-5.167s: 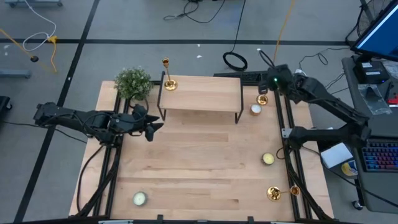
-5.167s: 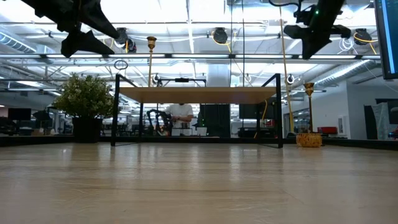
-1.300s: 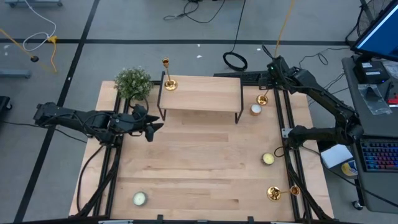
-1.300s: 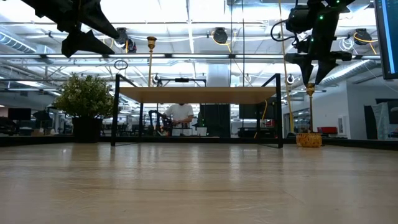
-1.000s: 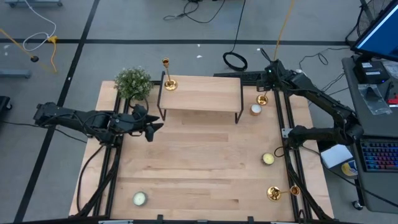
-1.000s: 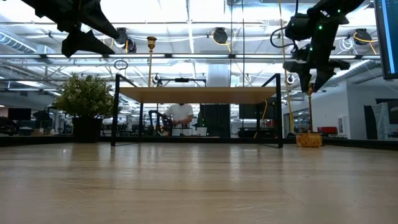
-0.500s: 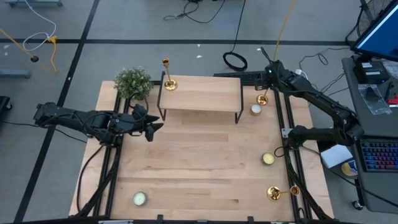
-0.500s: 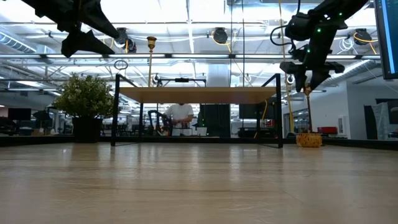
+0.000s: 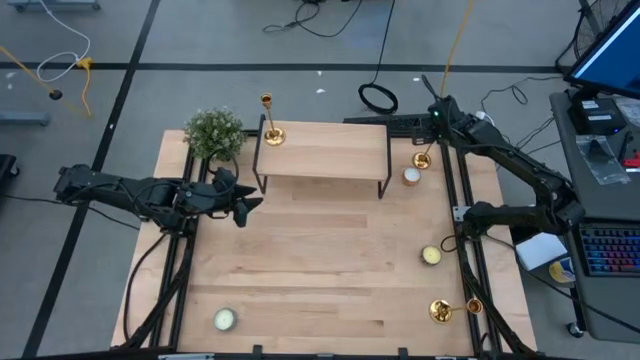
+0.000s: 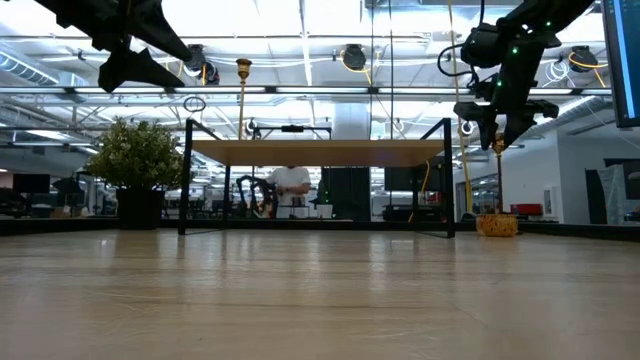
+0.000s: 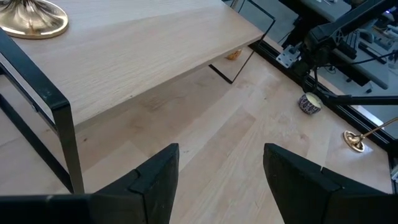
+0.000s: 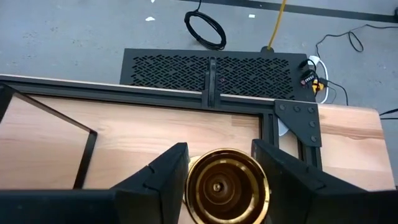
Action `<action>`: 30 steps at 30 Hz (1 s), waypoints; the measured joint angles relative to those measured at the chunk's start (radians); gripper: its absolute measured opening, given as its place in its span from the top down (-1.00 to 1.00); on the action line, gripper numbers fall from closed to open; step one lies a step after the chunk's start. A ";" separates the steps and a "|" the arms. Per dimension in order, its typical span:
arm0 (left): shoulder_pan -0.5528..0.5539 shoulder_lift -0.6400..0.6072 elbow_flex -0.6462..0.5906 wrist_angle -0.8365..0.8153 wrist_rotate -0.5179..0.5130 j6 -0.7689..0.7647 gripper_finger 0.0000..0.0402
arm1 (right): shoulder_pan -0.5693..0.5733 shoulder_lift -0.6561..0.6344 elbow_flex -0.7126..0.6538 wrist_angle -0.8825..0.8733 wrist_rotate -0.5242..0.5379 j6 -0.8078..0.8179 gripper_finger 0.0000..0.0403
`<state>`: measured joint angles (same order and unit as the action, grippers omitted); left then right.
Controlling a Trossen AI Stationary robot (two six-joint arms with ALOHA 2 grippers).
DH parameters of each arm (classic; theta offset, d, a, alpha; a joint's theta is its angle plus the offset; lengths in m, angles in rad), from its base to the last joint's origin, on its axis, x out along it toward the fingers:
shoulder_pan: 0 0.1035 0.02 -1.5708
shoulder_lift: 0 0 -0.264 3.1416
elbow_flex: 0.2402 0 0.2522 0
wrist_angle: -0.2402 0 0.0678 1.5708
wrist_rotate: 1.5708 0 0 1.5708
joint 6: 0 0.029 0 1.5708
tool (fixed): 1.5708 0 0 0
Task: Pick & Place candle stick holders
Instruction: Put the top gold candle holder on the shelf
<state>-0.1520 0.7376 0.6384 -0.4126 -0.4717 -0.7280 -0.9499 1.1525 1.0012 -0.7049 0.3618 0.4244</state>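
Now the right gripper (image 12: 214, 165) sits over the candlestick (image 10: 497, 190) at the surface's (image 9: 320, 260) far right corner, fingers apparently straddling its top without gripping. Closing off-centre could tip it. The left gripper (image 11: 217, 171) waits open, empty.

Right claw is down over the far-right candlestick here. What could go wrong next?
The right claw straddles the tall thin candlestick near its top cup; closing off-centre could tip it. A candle sits close beside its base, so a topple or low swing could knock it. The nearby raised shelf could catch the stem during transfer.
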 joint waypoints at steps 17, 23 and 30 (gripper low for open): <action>0.000 0.000 0.000 0.000 0.000 -0.001 -0.16 | -0.001 0.000 0.000 -0.001 0.000 0.005 0.32; 0.000 0.000 0.000 0.000 0.000 -0.001 -0.16 | -0.001 0.000 0.000 -0.002 0.000 0.007 0.37; 0.000 0.000 0.000 0.000 0.000 -0.003 -0.16 | -0.001 0.000 0.000 -0.002 0.001 0.008 0.34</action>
<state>-0.1522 0.7376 0.6382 -0.4128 -0.4717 -0.7313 -0.9504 1.1522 1.0016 -0.7066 0.3626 0.4324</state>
